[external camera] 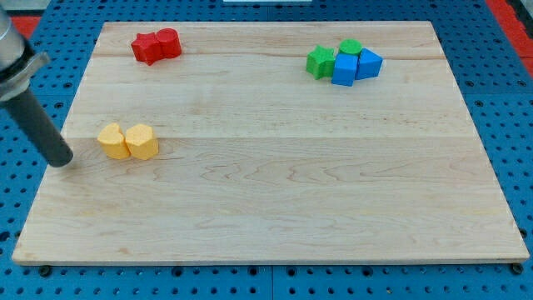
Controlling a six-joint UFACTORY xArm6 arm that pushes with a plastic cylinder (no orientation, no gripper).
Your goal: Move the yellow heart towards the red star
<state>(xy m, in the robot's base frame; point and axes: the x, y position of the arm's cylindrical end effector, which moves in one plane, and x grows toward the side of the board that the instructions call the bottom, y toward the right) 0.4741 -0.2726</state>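
Two yellow blocks touch each other at the view's left. The left one looks like the yellow heart. The right one is another yellow block, roughly hexagonal. Two red blocks touch at the view's top left. The left one (146,47) looks like the red star, the right one (169,42) is a rounded red block. My tip (62,162) rests on the board to the left of the yellow pair, a short gap away, slightly lower in the view.
A cluster of blocks lies at the view's top right: a green star (320,62), a green block (350,47), and two blue blocks (344,69) (368,63). The wooden board (275,200) sits on a blue perforated table.
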